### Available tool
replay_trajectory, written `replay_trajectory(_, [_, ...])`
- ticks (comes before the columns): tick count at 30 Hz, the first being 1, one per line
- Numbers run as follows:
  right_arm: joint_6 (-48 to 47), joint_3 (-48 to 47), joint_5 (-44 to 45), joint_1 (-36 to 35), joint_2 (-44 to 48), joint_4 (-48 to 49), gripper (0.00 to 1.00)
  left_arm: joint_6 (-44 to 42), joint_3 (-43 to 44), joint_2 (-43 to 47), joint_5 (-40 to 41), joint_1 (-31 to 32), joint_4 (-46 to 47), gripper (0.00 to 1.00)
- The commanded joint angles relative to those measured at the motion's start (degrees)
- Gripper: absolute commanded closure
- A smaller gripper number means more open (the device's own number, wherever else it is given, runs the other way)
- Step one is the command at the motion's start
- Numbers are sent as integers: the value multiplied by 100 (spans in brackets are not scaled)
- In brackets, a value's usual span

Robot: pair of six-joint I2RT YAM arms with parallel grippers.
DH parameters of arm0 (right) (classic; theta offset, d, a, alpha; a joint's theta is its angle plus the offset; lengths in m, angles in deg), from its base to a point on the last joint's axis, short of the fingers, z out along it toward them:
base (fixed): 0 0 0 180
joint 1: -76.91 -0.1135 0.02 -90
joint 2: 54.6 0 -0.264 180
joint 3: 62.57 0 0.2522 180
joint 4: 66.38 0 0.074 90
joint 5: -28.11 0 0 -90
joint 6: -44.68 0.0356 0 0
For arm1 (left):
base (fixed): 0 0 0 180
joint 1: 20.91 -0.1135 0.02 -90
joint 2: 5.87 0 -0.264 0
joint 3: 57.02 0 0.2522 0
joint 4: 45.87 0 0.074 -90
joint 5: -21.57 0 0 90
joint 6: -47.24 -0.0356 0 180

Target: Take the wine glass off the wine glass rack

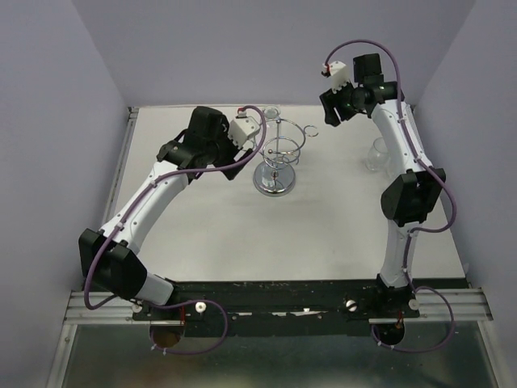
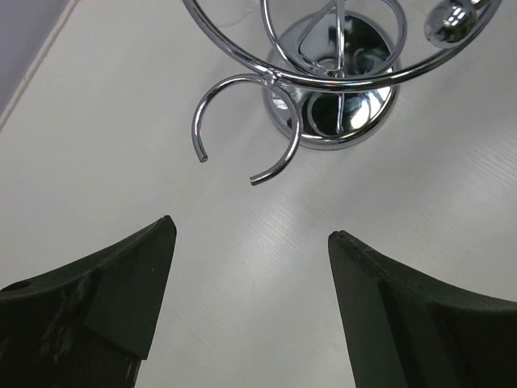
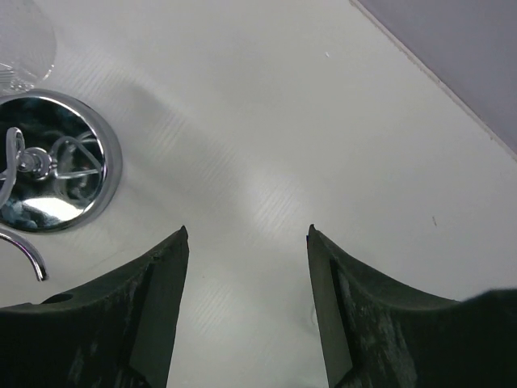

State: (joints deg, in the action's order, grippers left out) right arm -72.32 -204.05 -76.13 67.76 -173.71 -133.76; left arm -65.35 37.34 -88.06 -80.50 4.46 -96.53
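The chrome wine glass rack (image 1: 275, 166) stands at mid table on its round disc base (image 2: 339, 109). A clear wine glass (image 1: 272, 115) is at the rack's far side; I cannot tell whether it hangs from a loop or stands. Its edge shows in the right wrist view (image 3: 20, 44) beside the base (image 3: 52, 162). My left gripper (image 2: 250, 234) is open and empty, just left of the rack (image 1: 252, 139), facing an empty open loop (image 2: 242, 121). My right gripper (image 3: 246, 234) is open and empty, raised to the right of the rack (image 1: 329, 113).
A second clear glass (image 1: 376, 153) stands on the table at the right, close to the right arm's forearm. Purple walls close in the table at the back and on both sides. A shiny ball end (image 2: 448, 20) sticks out from the rack.
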Motion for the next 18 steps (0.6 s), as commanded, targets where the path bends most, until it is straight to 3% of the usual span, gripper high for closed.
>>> replay_trajectory(1, [107, -455, -535, -114, -288, 273, 33, 245, 141, -156, 425, -14, 429, 7])
replay_trajectory(8, [-129, -675, -922, -228, -552, 142, 34, 650, 474, -578, 170, -14, 588, 9])
replay_trajectory(18, [-472, -333, -1503, -377, -201, -271, 35, 528, 756, -772, 434, -93, 614, 9])
